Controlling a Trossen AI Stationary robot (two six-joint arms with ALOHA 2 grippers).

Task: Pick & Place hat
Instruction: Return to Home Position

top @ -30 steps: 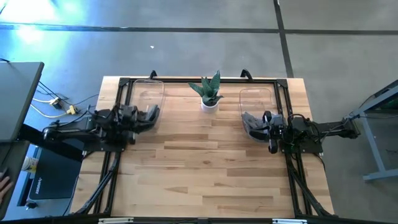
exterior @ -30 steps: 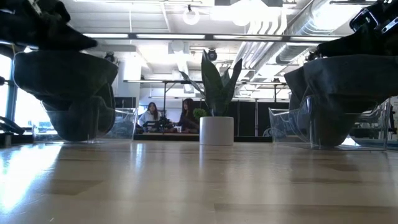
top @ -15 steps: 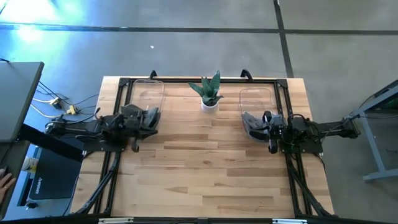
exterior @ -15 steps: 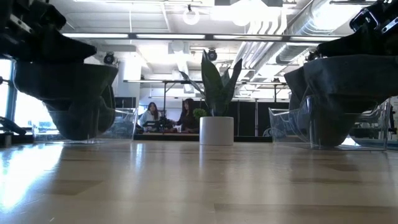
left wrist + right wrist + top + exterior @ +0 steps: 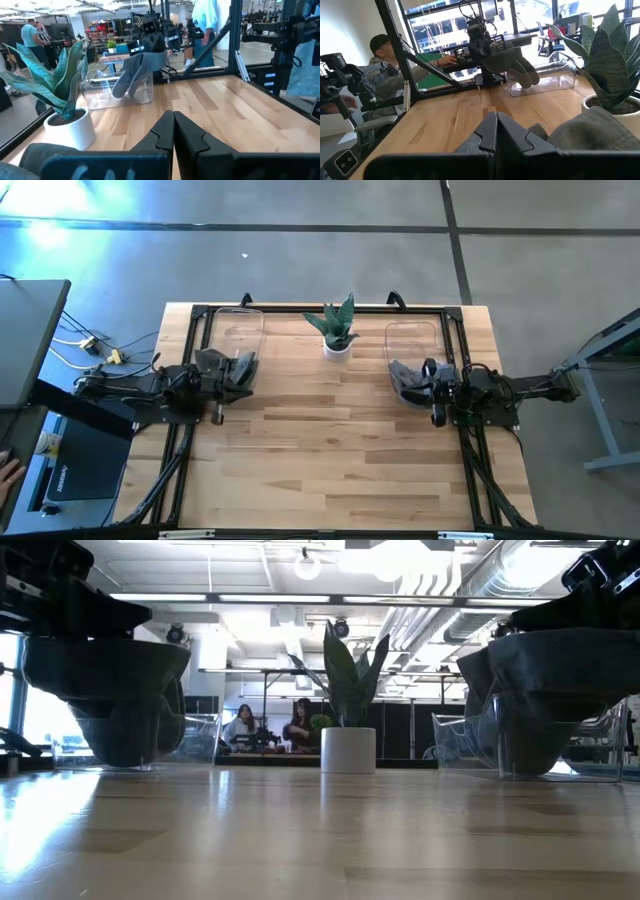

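Note:
Two grey hats show, one on each arm. The left hat (image 5: 232,367) hangs about my left gripper (image 5: 173,131) near the table's left side, and its grey cloth (image 5: 47,150) shows beside the shut fingers. The right hat (image 5: 405,380) hangs about my right gripper (image 5: 496,131) near the right side, its cloth (image 5: 590,131) beside the shut fingers. In the low view both hats (image 5: 110,690) (image 5: 545,690) hang like bowls above the wood. My left gripper carries the left hat, draped round and below it. The fingertips (image 5: 162,137) meet with no cloth showing between them. The gripper's own body hides where the hat catches. The hat hangs clear of the table. My right gripper carries the right hat the same way. Its fingertips (image 5: 487,132) are together with nothing seen between them, and the place of contact is hidden. That hat also hangs clear of the table.
A potted plant in a white pot (image 5: 337,345) stands at the far middle. Two clear bins stand on the far side, one by each arm (image 5: 240,330) (image 5: 412,338). Black frame rails (image 5: 190,340) run along the table's sides. Bare wood (image 5: 330,440) lies between and nearer.
My left arm has shifted slightly toward the near edge and come more level, carrying its hat along. The right arm and its hat have kept still.

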